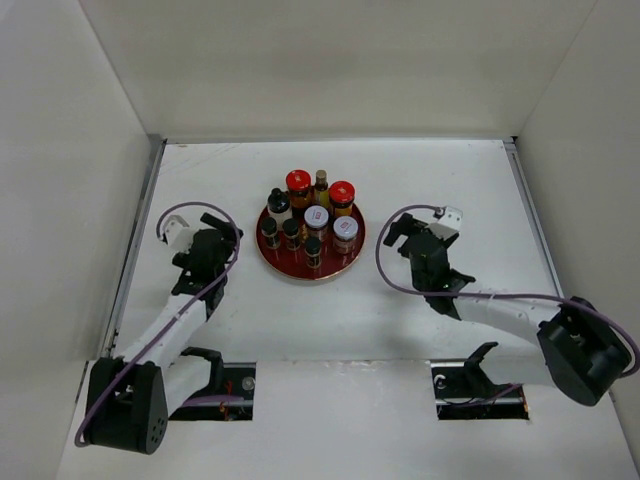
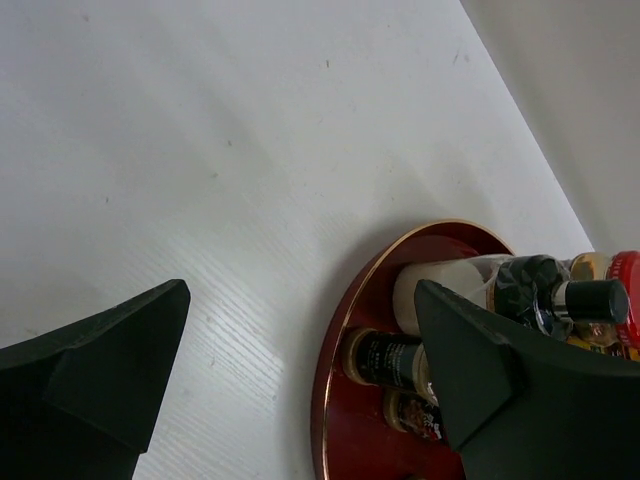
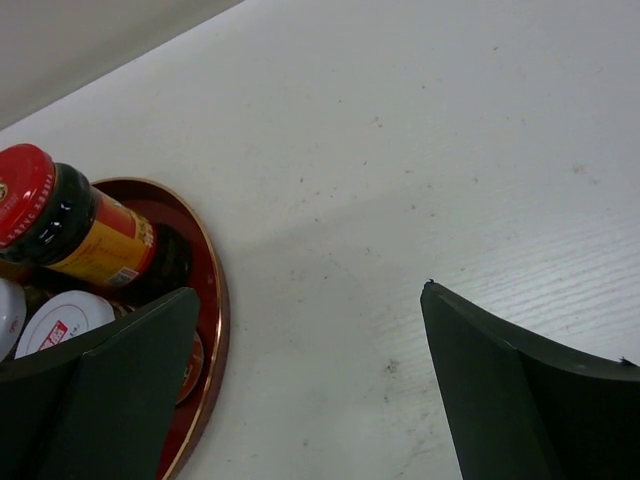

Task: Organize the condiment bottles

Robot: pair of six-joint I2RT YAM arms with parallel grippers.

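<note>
At the left gripper [image 1: 222,232]: gapes wide, clasps nothing, touches nothing; hangs over the bare table [image 1: 250,320] at about nine o'clock of the round red tray [image 1: 335,268], near its rim but apart. At the right gripper [image 1: 397,232]: likewise spread wide and empty; sits at three o'clock of the tray, clear of it. For the condiment bottles [image 1: 310,220]: stand upright, packed together on the tray, with red-capped jars [image 1: 298,182] and a slim amber bottle [image 1: 321,185] toward twelve o'clock, silver-lidded jars [image 1: 345,229] toward three, black-capped spice jars [image 1: 291,232] toward eight.
</note>
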